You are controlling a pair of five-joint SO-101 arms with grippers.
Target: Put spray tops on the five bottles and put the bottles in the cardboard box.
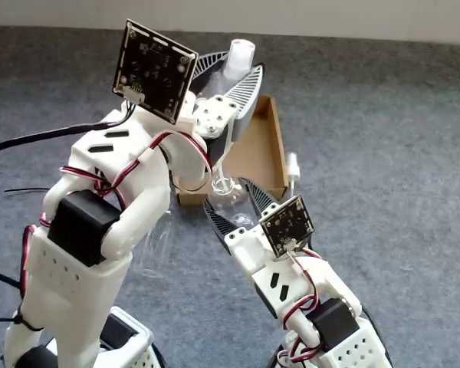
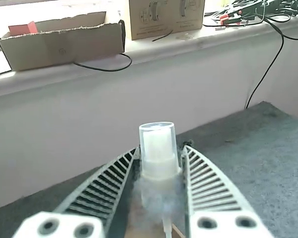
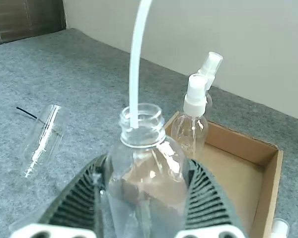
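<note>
1. Left gripper (image 2: 160,153) is raised above the cardboard box (image 3: 233,173), fingers clamped on a spray top (image 1: 238,55) that sticks up between them.
2. The top's dip tube (image 3: 135,64) hangs straight down and its end sits inside the mouth of an open bottle (image 1: 228,195). The top itself is well above the neck.
3. Right gripper (image 3: 145,171) is closed around that bottle's body and holds it upright, just beside the box.
4. Two capped bottles (image 3: 191,119) stand at a box corner; can't tell if both are inside.
5. Loose spray top (image 1: 293,167) lies on the carpet (image 1: 383,115), touching the box's outer wall.
6. Clear cylinder (image 3: 42,134) lies on its side on the carpet, apart from the box.
</note>
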